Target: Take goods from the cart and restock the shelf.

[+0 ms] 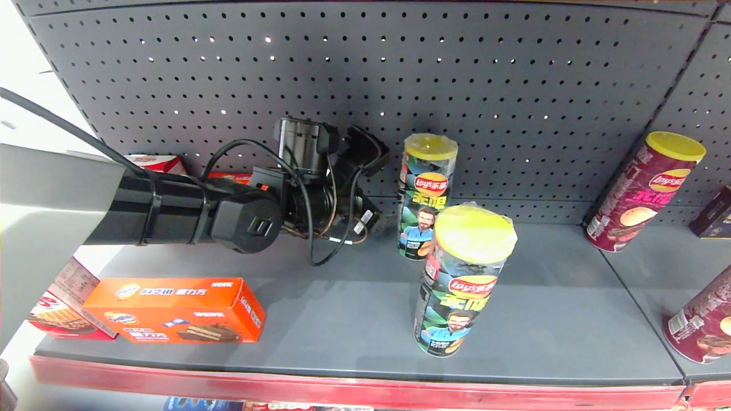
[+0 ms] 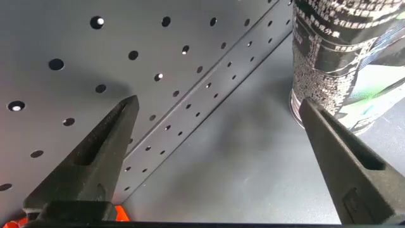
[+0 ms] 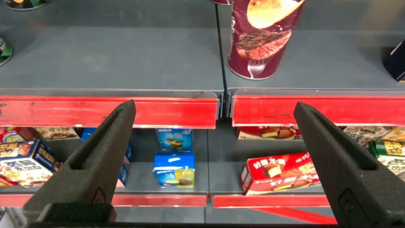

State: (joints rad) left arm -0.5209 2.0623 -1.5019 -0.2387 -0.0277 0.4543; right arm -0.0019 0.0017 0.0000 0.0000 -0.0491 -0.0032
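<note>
Two green chip cans with yellow lids stand right of the orange boxes (image 1: 174,310): the rear green can (image 1: 425,200) and the front green can (image 1: 460,285). Farther right of it are two maroon chip cans: the leaning maroon can (image 1: 642,194) and the low maroon can (image 1: 702,325) (cut by the frame edge). There are two orange boxes, one at the front and one at the back, mostly hidden behind the left arm, and one red-and-white box (image 1: 54,311) sits just beside the front one's left end.

Shop aisle, pegboard-backed shelf (image 1: 342,319), red price rail (image 1: 342,391), chip cans (image 1: 462,285), snack boxes (image 1: 171,311)
</note>
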